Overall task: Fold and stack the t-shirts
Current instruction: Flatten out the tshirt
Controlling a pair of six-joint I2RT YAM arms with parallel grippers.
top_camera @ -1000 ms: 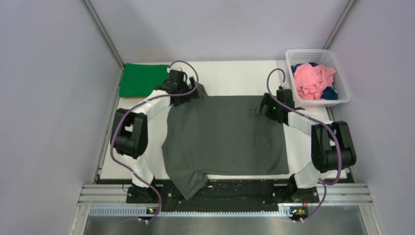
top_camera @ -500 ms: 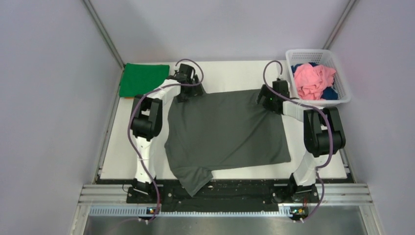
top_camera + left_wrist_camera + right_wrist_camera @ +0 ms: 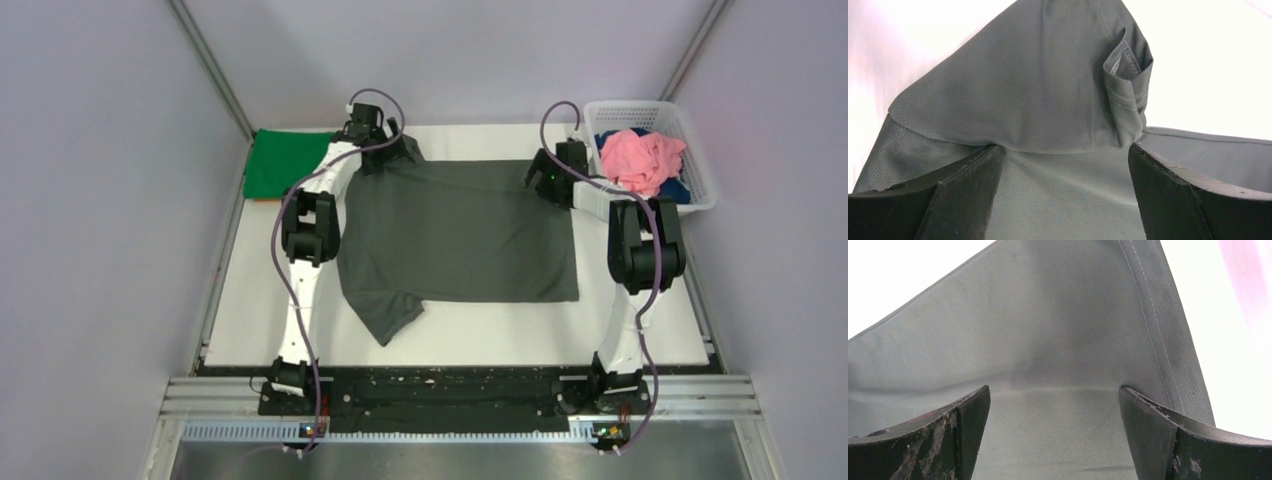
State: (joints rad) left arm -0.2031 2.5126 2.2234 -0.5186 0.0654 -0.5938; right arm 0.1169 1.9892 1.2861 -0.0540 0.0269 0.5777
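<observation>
Left gripper (image 3: pixel 395 158), right gripper (image 3: pixel 541 184) outstretched over grey t-shirt (image 3: pixel 460 235).

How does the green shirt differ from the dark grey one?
The green t-shirt is folded into a rectangle; the dark grey t-shirt lies spread flat. The green sits at the far left corner; the grey fills the middle. The left gripper and right gripper are at the grey's far corners, none on the green. Both rest on the table.
</observation>
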